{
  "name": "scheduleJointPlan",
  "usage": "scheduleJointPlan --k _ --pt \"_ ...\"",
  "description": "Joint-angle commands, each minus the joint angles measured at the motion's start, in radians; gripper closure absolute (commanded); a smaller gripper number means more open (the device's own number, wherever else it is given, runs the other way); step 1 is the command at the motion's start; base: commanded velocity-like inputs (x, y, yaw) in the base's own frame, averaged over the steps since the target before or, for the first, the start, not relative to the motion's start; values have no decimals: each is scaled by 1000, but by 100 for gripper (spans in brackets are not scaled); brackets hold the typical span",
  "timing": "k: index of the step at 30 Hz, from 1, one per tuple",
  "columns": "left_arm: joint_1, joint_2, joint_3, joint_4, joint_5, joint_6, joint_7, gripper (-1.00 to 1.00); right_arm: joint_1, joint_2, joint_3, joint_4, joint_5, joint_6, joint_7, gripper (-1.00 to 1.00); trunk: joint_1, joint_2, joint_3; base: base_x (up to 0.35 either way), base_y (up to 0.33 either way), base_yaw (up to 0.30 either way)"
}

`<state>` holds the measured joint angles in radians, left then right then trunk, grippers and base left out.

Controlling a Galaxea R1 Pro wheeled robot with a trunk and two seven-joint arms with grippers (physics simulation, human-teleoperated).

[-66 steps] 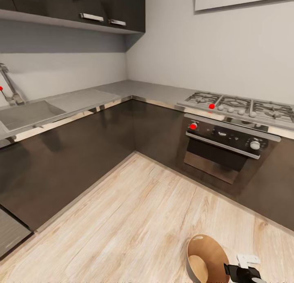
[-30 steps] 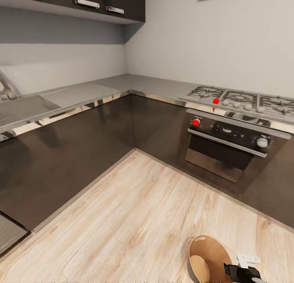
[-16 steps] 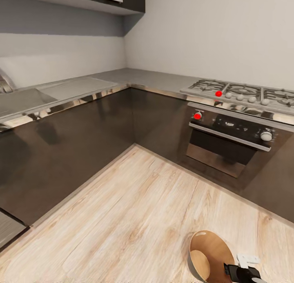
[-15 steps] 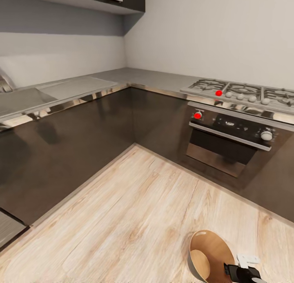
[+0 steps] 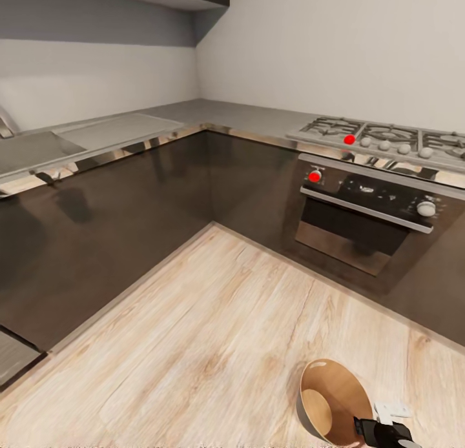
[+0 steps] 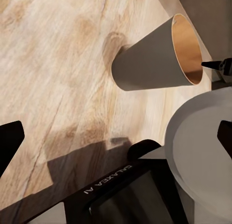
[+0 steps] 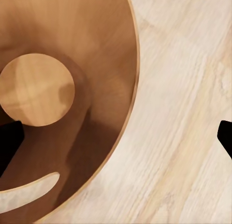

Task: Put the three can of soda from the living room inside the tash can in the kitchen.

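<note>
The brown trash can (image 5: 329,399) stands on the wood floor of the kitchen, low and to the right in the head view, with its mouth towards me. My right gripper (image 5: 381,423) hangs just beside its rim. In the right wrist view this gripper (image 7: 116,137) is open. One dark fingertip (image 7: 9,139) is over the bin's amber inside, the other over the floor, and the pale bottom (image 7: 36,91) lies bare. My left gripper (image 6: 116,137) is open above the floor, with the bin (image 6: 150,59) ahead of it. The soda cans are out of view.
Dark glossy cabinets (image 5: 129,222) under a grey countertop (image 5: 232,115) wrap the corner ahead. The steel oven (image 5: 368,219) and gas hob (image 5: 381,135) with red knobs stand at the right, and a sink (image 5: 26,148) at the left. My own base (image 6: 203,151) is beside the left gripper.
The whole head picture has shifted: counters and hob sit higher and the wall cabinets have slid off the top, so the camera moved. Bin and right gripper keep their places.
</note>
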<state>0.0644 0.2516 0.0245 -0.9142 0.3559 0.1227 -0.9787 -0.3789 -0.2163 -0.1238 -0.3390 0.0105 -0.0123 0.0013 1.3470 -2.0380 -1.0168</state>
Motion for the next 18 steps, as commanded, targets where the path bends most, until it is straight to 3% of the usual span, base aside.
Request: scheduleJointPlan --k 1,18 --pt "0 0 0 0 0 0 0 -100 0 0 0 0 0 0 0 -100 0 0 -2 0 0 0" --pt "0 0 0 0 0 0 -1 -100 0 0 0 0 0 0 0 -100 0 0 -29 0 0 0"
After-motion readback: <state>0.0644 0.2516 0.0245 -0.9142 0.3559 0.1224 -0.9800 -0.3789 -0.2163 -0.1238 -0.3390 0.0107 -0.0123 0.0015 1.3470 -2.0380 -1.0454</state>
